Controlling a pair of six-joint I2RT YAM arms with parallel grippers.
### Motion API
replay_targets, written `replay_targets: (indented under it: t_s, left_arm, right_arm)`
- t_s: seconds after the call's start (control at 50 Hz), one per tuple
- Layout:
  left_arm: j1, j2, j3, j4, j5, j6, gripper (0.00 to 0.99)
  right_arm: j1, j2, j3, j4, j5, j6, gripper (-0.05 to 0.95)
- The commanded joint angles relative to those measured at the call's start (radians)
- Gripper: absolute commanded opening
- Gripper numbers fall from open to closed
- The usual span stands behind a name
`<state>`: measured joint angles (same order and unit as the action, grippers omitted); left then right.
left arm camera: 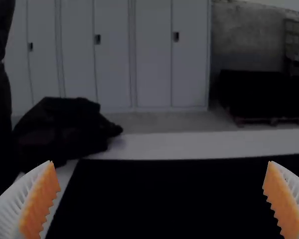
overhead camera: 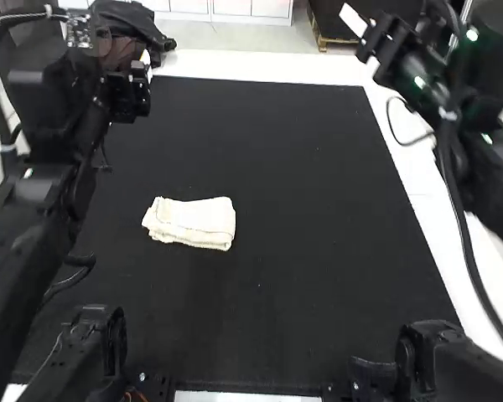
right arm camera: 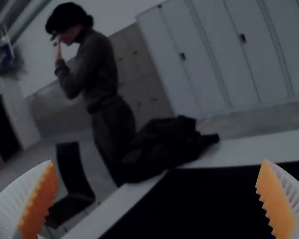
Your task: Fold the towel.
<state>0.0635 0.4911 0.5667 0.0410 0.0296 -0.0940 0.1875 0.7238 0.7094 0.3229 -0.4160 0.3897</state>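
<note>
The cream towel point(overhead camera: 193, 223) lies on the black mat, left of its middle, folded into a small, thick rectangle with layered edges towards the arms' side. In the high view my left gripper point(overhead camera: 146, 65) is raised near the mat's far left corner, away from the towel. My right gripper point(overhead camera: 353, 20) is held up beyond the far right corner, also well apart from it. Seen from the wrists, the left gripper point(left arm camera: 161, 162) has its orange pads wide apart with nothing between them, and the right gripper point(right arm camera: 158, 162) stands open and holds nothing.
A black mat point(overhead camera: 277, 159) covers most of the white table point(overhead camera: 251, 67). A dark bag or garment point(left arm camera: 65, 129) lies at the table's far left corner. A cable point(overhead camera: 394, 126) loops beside the right arm.
</note>
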Motion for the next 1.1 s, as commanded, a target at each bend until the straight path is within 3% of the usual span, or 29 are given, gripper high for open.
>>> replay_targets:
  t_s: [0.0,0.14,0.26,0.42,0.56,0.68,0.78,0.92,1.0,1.08]
  left_arm:
    - [-0.001,-0.083,-0.034,-0.001,-0.017,-0.023,0.961]
    - [0.001,-0.246,-0.093,0.002,-0.020,-0.055,0.961]
    - [0.001,-0.390,-0.119,-0.012,-0.022,-0.061,0.961]
    - [0.001,-0.480,-0.119,-0.015,-0.025,-0.061,0.961]
    - [0.001,-0.494,-0.128,0.026,-0.043,-0.059,0.961]
    - [-0.001,-0.494,-0.151,0.134,-0.048,-0.061,0.961]
    - [-0.001,-0.494,-0.171,0.168,-0.046,-0.050,0.961]
    - [-0.001,-0.494,-0.220,0.184,-0.050,0.046,0.961]
    - [-0.001,-0.496,-0.252,0.207,-0.062,0.103,0.961]
    - [-0.001,-0.494,-0.291,0.246,-0.057,0.155,0.961]
  right_arm:
    - [-0.040,-0.170,-0.056,-0.013,-0.027,0.041,0.92]
    - [-0.074,-0.437,-0.125,-0.082,-0.017,0.072,0.92]
    - [-0.134,-0.616,-0.131,-0.239,-0.018,0.041,0.92]
    - [-0.191,-0.718,-0.128,-0.358,-0.061,0.029,0.92]
    - [-0.186,-0.718,-0.120,-0.344,0.002,0.003,0.92]
    - [-0.186,-0.718,-0.142,-0.308,0.151,-0.057,0.92]
    - [-0.186,-0.719,-0.192,-0.257,0.269,-0.130,0.92]
    - [-0.186,-0.719,-0.271,-0.228,0.325,-0.169,0.92]
    - [-0.184,-0.719,-0.309,-0.220,0.424,-0.157,0.92]
    - [-0.186,-0.719,-0.355,-0.154,0.436,-0.201,0.92]
